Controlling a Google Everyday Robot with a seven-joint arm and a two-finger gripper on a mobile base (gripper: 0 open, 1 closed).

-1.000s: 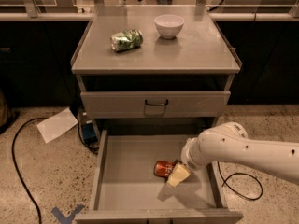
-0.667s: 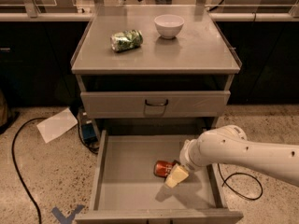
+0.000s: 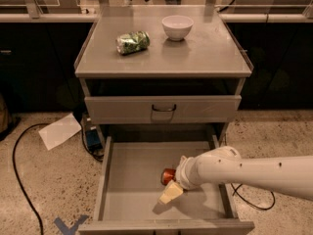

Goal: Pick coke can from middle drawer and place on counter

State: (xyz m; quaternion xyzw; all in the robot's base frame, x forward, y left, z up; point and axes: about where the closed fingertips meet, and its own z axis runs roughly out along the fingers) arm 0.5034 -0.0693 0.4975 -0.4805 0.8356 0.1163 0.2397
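The coke can [image 3: 168, 176] lies on its side on the floor of the open middle drawer [image 3: 132, 180], right of centre; only its red left end shows, the rest is hidden by the arm. My gripper [image 3: 172, 188] reaches in from the right on a white arm and sits down in the drawer right at the can; a pale finger [image 3: 170, 194] points down-left in front of the can. The counter [image 3: 195, 53] is the grey cabinet top above.
A green-and-white can [image 3: 132, 41] lies on its side and a white bowl [image 3: 177, 27] stands on the counter. A closed drawer front with a dark handle [image 3: 163, 109] sits above the open drawer. Paper [image 3: 59, 130] and black cables [image 3: 19, 175] lie on the floor.
The arm and gripper have shifted slightly left and down toward the can. The can has not moved.
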